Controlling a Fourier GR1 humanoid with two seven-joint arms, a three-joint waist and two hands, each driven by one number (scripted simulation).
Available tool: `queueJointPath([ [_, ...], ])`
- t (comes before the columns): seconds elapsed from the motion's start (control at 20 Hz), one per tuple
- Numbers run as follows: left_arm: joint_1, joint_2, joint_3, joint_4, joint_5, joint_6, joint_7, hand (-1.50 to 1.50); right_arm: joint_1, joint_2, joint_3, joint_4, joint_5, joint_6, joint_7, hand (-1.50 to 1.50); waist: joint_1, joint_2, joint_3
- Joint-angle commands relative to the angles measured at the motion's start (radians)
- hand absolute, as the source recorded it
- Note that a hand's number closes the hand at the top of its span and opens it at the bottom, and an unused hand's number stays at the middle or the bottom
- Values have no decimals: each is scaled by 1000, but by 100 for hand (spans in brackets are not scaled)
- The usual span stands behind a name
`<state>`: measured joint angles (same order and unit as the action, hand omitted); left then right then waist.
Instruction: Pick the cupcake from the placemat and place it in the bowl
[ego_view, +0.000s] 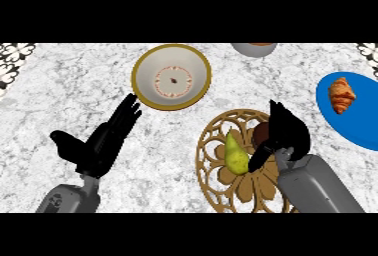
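Cupcake (261, 134): a brown, rounded shape, mostly hidden; lies right of the frame's centre, on the upper right part of the placemat.
Handling: judged light, soft on top and easily crushed; best taken by the sides of its base, not the top.
Right hand (286, 134): lower right of centre, black, lying over the cupcake; fingers and thumb curl down around it, though the view does not show whether they touch it or have closed on it.
Placemat (221, 190): round, tan, openwork pattern, centre to lower centre of the frame.
Pear (235, 156): yellow-green, lying on the placemat just left of the cupcake, stem end toward the top; close enough to be nudged during a lift.
Bowl (171, 76): cream with a gold rim, upper centre-left, well apart from the placemat; nothing in it.
Left hand (100, 142): left of centre, fingers straight and spread, thumb out, holding nothing; fingertips point toward the bowl.
Blue plate (363, 130): right edge of the frame.
Croissant (341, 95): on the blue plate.
Grey dish (254, 48): top edge, only partly in view.
Counter (66, 90): pale marbled surface beneath everything.
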<state>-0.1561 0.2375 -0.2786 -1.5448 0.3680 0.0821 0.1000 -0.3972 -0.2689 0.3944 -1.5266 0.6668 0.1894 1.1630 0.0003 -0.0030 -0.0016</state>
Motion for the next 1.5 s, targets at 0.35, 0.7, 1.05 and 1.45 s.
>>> queueJointPath([
  [0.35, 26, 7, 51, -7, -9, -62, -6, 0, 65, 108, -20, 40, 134, -2, 93, -150, 0, 2, 1],
  [0.7, 4, -80, 41, -9, -79, -27, 30, 0, 15, 133, -88, 200, 218, -70, -149, 150, 4, 4, 2],
  [1.05, 49, -100, 46, 2, -113, -71, 11, 0, 102, 149, -65, 97, 277, -14, -144, 150, -1, 2, 1],
  [1.45, 17, -121, 36, -32, -116, -76, 73, 0, -67, 263, 102, 225, 321, -37, -81, 150, 54, 7, 2],
])
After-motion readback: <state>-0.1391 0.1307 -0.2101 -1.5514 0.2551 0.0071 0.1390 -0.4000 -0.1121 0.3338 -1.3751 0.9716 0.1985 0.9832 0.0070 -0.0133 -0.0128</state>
